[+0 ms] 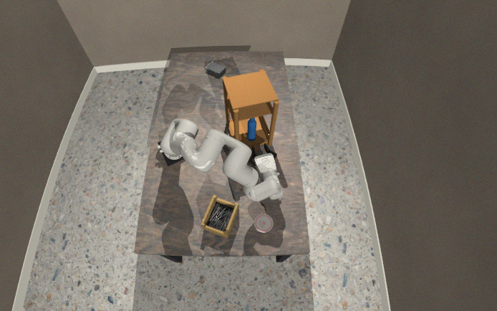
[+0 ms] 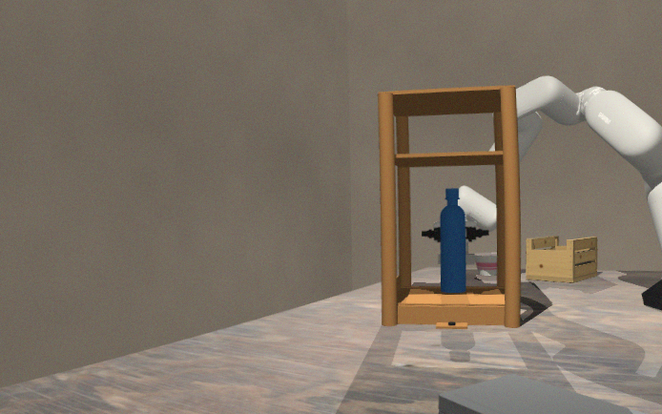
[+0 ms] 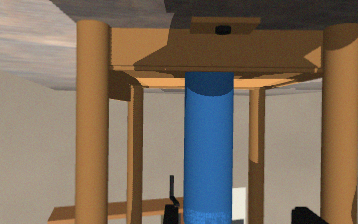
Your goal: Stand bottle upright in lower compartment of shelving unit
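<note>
So the blue bottle [image 2: 452,243] is standing upright, cap up, on the floor of the lower compartment of the shelving unit [image 2: 387,210] – long axis vertical, base looks fully behind the front lip. The gripper [image 1: 261,149] sits just outside the open front, fingers spread partway and holding nothing, bottle straight ahead of it between the finger line. Judging from that, a straight pull-back is all that's left. Elsewhere, the wooden crate [image 1: 220,216] holds dark metal bits – nails maybe.
</note>
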`<state>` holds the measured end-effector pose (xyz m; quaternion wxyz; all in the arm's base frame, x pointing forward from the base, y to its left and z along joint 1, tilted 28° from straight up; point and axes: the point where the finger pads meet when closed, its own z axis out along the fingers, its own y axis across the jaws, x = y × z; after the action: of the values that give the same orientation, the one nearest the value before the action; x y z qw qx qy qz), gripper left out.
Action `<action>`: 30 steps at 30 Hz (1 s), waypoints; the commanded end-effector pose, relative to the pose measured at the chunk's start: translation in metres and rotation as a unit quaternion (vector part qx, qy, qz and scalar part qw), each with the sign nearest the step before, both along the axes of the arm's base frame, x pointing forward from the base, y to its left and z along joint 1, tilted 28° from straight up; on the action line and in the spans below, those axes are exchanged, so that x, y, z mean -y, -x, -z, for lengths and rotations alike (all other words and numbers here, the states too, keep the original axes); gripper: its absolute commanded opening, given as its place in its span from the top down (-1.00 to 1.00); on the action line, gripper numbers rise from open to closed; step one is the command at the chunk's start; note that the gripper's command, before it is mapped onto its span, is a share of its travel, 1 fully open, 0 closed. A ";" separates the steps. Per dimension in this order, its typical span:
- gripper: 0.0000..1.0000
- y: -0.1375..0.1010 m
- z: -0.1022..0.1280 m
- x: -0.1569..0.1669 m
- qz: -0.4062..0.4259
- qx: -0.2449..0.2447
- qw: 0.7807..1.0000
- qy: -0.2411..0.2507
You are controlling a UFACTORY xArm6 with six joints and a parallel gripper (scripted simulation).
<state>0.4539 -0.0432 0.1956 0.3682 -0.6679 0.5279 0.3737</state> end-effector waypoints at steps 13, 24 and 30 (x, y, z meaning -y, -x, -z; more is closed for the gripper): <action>-0.41 0.004 -0.026 -0.012 0.000 0.002 1.000 0.001; -0.41 0.009 -0.050 -0.024 0.000 0.002 1.000 0.001; -0.41 0.012 -0.065 -0.031 0.000 0.002 1.000 0.001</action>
<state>0.4437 -0.0164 0.2508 0.3682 -0.6680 0.5277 0.3738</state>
